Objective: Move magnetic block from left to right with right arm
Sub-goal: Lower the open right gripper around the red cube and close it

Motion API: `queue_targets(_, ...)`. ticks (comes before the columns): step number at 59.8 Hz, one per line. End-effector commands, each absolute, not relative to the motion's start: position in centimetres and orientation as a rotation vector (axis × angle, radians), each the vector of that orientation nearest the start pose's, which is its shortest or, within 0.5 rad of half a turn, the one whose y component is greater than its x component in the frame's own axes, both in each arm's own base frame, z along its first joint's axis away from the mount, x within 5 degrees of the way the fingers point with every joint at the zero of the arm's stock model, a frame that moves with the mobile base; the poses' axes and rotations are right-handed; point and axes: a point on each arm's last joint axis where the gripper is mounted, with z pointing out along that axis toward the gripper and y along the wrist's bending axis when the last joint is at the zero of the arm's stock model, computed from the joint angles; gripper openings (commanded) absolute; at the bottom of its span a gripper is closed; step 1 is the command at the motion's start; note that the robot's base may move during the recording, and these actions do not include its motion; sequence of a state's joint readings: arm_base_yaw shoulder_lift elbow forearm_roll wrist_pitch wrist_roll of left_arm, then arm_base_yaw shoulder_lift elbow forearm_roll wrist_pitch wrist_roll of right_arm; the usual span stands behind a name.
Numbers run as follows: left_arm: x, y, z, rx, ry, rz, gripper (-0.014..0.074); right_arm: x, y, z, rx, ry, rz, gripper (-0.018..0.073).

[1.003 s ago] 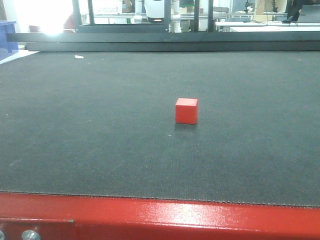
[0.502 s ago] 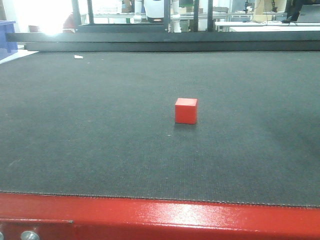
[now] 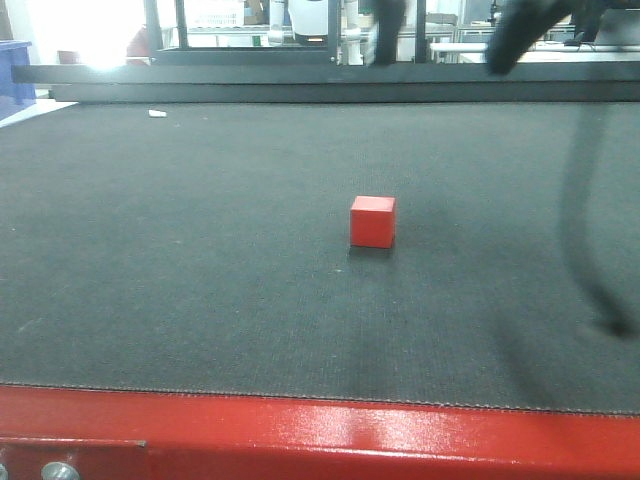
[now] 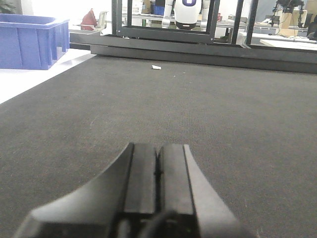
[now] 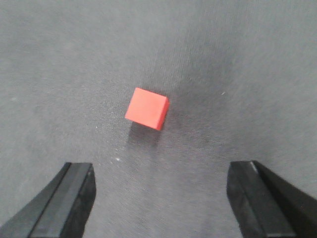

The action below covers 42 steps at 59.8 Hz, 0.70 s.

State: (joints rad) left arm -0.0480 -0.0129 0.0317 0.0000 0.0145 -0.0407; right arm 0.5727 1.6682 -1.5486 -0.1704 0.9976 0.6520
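Note:
The magnetic block (image 3: 372, 221), a small plain red cube, rests alone on the dark mat (image 3: 200, 250) near the middle of the front view. The right arm (image 3: 512, 38) shows only as blurred dark shapes at the top right, high above the mat on the near side of the block, with a black cable (image 3: 585, 200) trailing down. In the right wrist view the block (image 5: 146, 108) lies ahead of my right gripper (image 5: 161, 168), slightly left of centre, and the jaws stand wide open and empty. My left gripper (image 4: 158, 148) is shut with nothing in it, well above the mat.
A blue bin (image 4: 29, 39) stands off the mat at the far left. A small white scrap (image 3: 157, 113) lies near the mat's back left. A black rail (image 3: 250, 85) borders the back and a red edge (image 3: 320, 435) the front.
The blurred right arm and its cable have come into the front view at the top right. The block has not moved.

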Motion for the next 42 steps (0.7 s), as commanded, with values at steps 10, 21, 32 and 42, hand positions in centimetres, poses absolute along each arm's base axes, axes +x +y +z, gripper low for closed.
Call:
queue_targets(10,5.5,-0.3,20.8,0.003,1.421,-0.082,-0.0116,34.6,21.0,33.7,0.145,2.599,0.208,0.0634)
queue_targets(21,5.5,-0.3,20.8,0.003,1.421,-0.082,-0.0116,36.4,22.2,30.6,0.22,2.67,0.159,0.0633)
queue_targets(32,5.5,-0.3,20.8,0.003,1.421,-0.082,-0.0116,37.5,23.0,28.1,0.24,2.694,0.146,0.0633)
queue_targets(42,5.5,-0.3,20.8,0.003,1.421,-0.082,-0.0116,38.3,23.4,26.4,0.232,2.696,0.148,0.0633)
